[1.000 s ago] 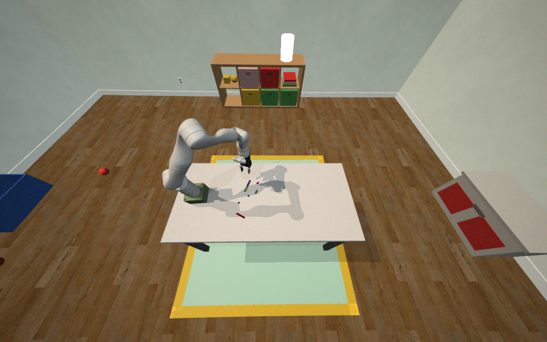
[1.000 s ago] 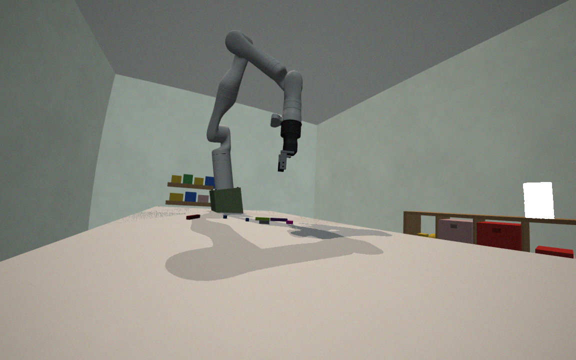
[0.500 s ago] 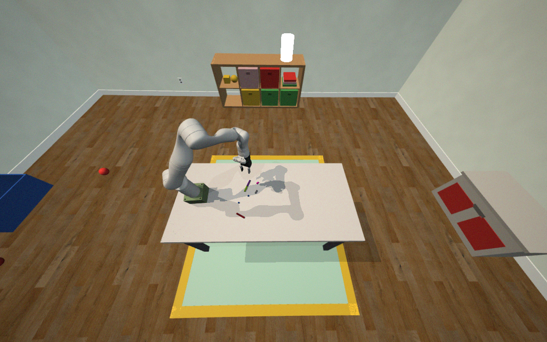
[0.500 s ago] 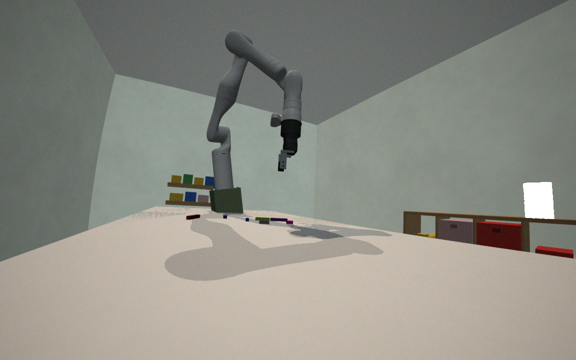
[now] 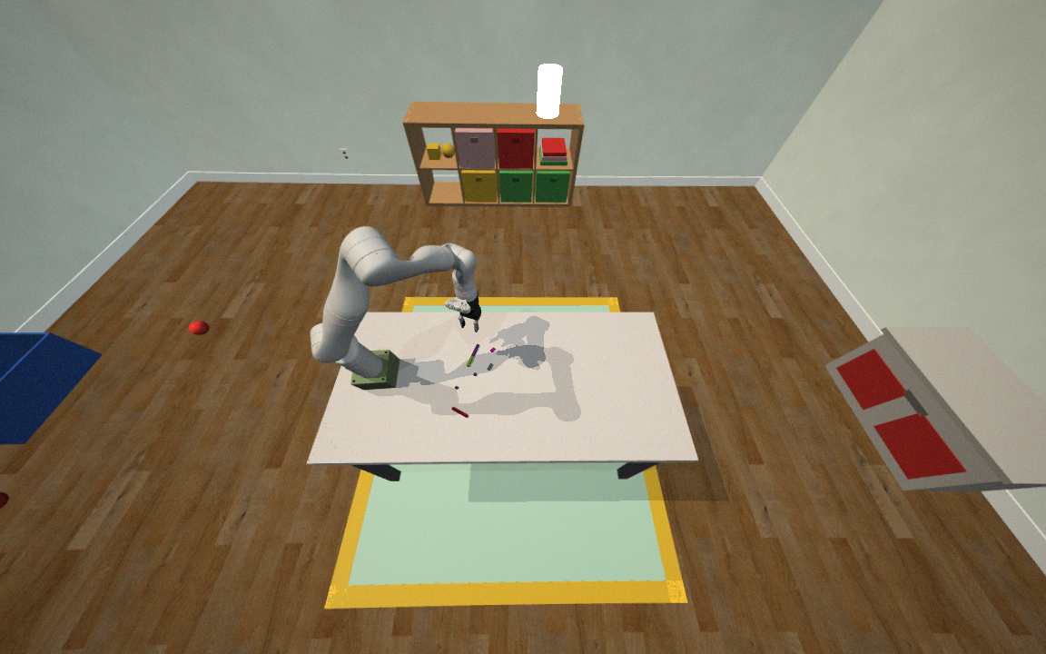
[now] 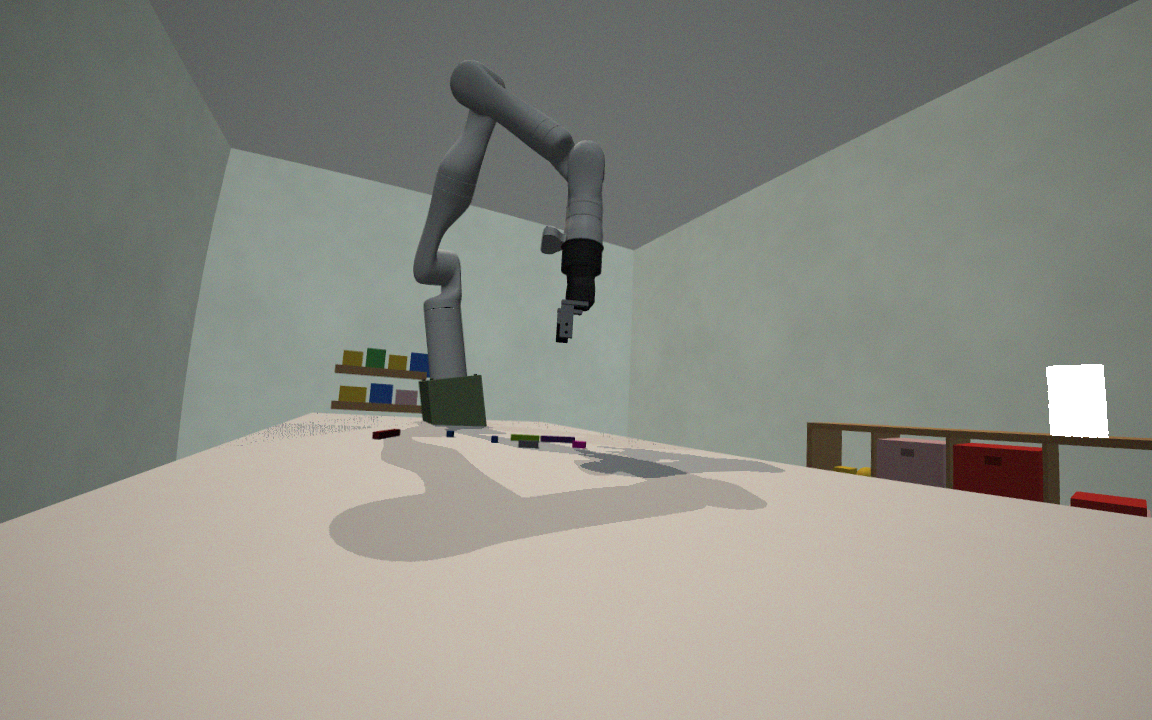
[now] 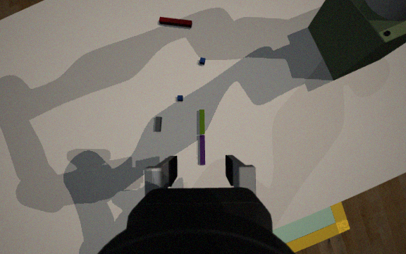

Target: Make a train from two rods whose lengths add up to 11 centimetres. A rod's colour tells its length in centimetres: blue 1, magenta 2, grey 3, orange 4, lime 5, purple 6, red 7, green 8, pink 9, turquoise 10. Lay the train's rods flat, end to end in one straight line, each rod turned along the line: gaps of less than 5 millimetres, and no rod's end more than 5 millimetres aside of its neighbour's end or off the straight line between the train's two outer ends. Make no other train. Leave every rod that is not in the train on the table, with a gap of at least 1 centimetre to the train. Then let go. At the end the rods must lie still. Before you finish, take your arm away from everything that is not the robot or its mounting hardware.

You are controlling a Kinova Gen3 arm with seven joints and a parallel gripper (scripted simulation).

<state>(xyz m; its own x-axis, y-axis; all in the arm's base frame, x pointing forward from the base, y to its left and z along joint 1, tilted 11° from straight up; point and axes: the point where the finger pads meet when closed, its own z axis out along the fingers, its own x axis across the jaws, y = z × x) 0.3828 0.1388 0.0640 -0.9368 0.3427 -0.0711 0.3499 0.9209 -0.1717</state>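
My jaws hang wide open with nothing between them, high above the white surface (image 7: 330, 141). Below me the lime rod (image 7: 201, 121) and the purple rod (image 7: 201, 149) lie flat, end to end in one straight line, their ends touching or nearly so. The grey rod (image 7: 157, 123) lies off to one side of the lime one, apart from it. Two small blue rods (image 7: 180, 98) (image 7: 202, 61) sit beyond the lime end, the nearer one just past it. The red rod (image 7: 175, 22) lies well apart, near the far edge. A magenta rod (image 5: 492, 350) rests near the purple end. My dark green base block (image 7: 340, 42) stands at the middle of a short table edge.
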